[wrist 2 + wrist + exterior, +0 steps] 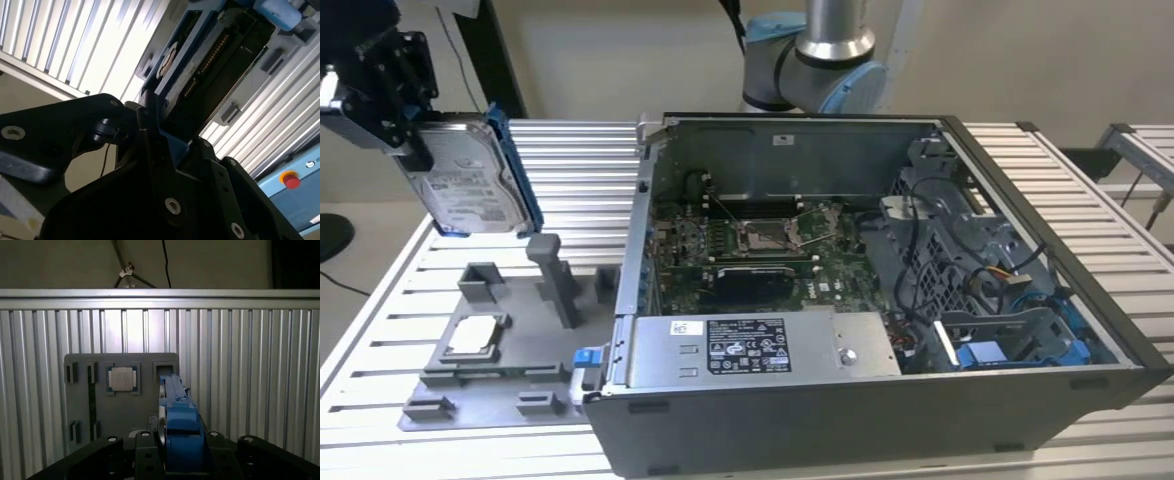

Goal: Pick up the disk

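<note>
The disk (467,180) is a flat silver drive with a white label and a blue frame along its edge. It hangs upright in the air at the exterior view's upper left, above the grey fixture plate (507,385). My gripper (403,120) is shut on its upper end. In the first wrist view the disk (177,435) appears edge-on, blue frame toward the camera, between my black fingers (145,447). The second wrist view shows the disk (200,55) reaching away from the gripper (167,142), with its connector edge visible.
An open computer case (1027,400) stands at the exterior view's right, with a long silver box (761,345) inside. The fixture plate carries a small square chip (470,335) and upright posts (554,280). The arm's base (821,60) rises behind the case. The table is slatted aluminium (587,160).
</note>
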You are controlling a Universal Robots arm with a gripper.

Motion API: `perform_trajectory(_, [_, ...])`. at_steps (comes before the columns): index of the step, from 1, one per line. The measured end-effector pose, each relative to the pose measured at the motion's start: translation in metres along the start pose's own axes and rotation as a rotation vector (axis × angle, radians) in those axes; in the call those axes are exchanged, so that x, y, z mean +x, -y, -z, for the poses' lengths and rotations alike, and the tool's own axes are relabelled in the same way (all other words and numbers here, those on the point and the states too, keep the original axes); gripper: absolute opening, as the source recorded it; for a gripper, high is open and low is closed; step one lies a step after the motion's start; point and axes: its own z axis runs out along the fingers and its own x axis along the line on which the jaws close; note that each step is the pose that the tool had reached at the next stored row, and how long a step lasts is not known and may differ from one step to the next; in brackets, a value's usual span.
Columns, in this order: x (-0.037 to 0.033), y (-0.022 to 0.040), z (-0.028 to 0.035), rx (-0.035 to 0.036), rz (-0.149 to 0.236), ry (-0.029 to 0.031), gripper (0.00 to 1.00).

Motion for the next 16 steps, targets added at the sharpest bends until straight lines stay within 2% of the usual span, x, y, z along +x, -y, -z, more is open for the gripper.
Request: perform_trajectory(16, [-0.0045,0.0002,0.0727,0.0002,0.0,0.0002,0.0])
